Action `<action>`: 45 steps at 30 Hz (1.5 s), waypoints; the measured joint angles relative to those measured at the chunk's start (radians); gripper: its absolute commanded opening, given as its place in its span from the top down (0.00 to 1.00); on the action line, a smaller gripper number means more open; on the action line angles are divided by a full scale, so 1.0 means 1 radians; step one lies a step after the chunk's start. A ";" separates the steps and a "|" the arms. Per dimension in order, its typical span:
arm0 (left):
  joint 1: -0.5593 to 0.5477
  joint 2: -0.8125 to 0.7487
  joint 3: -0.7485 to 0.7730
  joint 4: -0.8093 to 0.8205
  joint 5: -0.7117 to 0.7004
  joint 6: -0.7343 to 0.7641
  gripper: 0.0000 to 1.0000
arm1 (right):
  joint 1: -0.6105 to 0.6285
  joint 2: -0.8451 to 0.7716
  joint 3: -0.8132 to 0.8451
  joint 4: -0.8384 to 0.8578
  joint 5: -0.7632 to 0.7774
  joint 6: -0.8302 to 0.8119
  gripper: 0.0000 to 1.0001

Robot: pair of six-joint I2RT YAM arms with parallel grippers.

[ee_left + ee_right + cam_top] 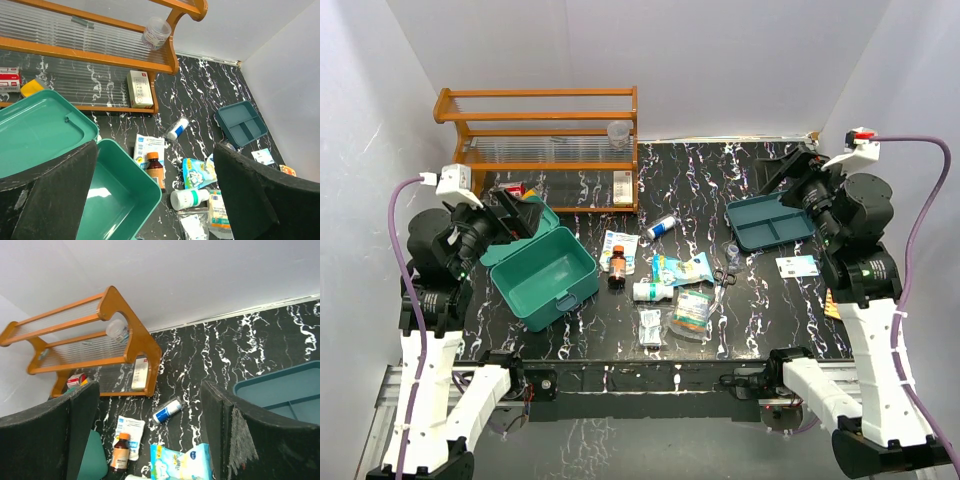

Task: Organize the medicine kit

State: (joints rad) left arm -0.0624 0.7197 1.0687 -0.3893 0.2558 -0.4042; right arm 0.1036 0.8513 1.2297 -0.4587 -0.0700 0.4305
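Gaping medicine kit, interior bare; divided tray bare too.

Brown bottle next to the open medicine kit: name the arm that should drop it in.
Left. The brown bottle lies just right of the medicine kit, which the open left end effector hovers beside. The right end effector, also open, is far off by the divided tray.

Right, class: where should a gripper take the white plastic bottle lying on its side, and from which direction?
Grip the white plastic bottle at mid-body, coming down from above and closing across its width. It lies flat, with its long axis left to right in the top view, so its rounded sides are likely the easiest hold.
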 measured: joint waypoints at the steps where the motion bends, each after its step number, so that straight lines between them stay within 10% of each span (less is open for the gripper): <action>1: 0.001 0.002 0.000 0.000 0.003 0.000 0.02 | -0.002 0.004 -0.001 0.008 -0.010 0.011 0.19; 28: -0.119 0.195 -0.224 0.266 0.479 -0.055 0.12 | 0.031 0.253 -0.225 0.180 -0.378 0.099 0.28; 45: -0.610 0.702 0.085 0.027 -0.324 -0.211 0.31 | 0.104 0.412 -0.351 0.196 -0.275 0.253 0.42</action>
State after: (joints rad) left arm -0.6724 1.4216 1.1542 -0.3622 -0.0681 -0.6151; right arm 0.2077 1.2636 0.8783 -0.2623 -0.3450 0.6838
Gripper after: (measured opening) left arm 0.697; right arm 0.597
